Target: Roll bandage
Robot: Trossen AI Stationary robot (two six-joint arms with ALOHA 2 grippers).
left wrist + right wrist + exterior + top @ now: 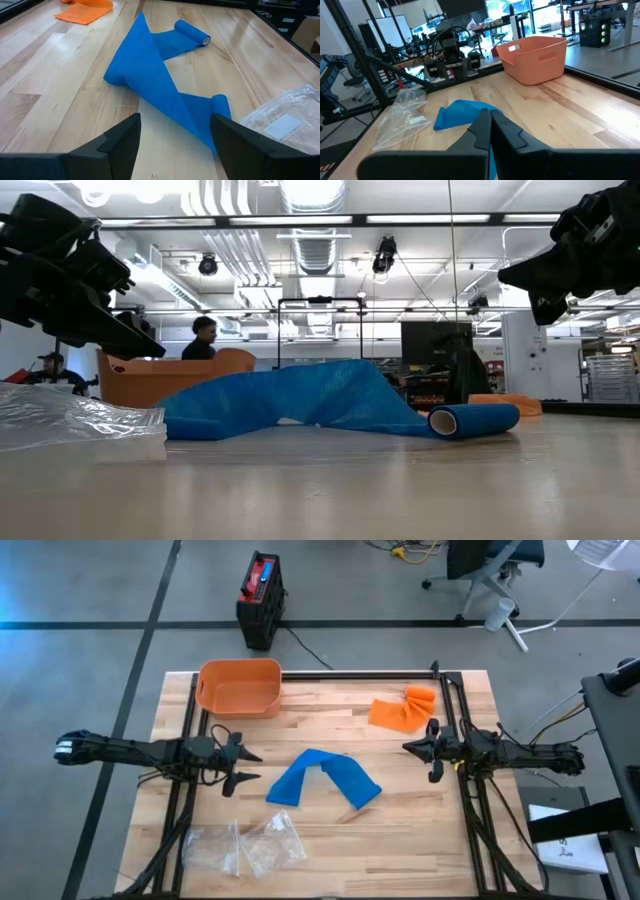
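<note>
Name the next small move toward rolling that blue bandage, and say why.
Probably ease the left gripper forward and down to the blue bandage. It hangs open above the table, holding nothing, with the loose, humped strip lying straight ahead; the right gripper is shut and waits farther off.

Both arms are held low and level above the table, stretched inward from opposite sides so that the grippers face each other, well apart. The left gripper (243,766) is held with its two fingers (117,142) spread, nothing being gripped between them. The right gripper (420,749) is held with its fingers (482,131) pressed together, tip against tip, and nothing is clamped. Neither gripper is in touch with the tabletop; each is kept raised, clear of the surface beneath it.
</note>
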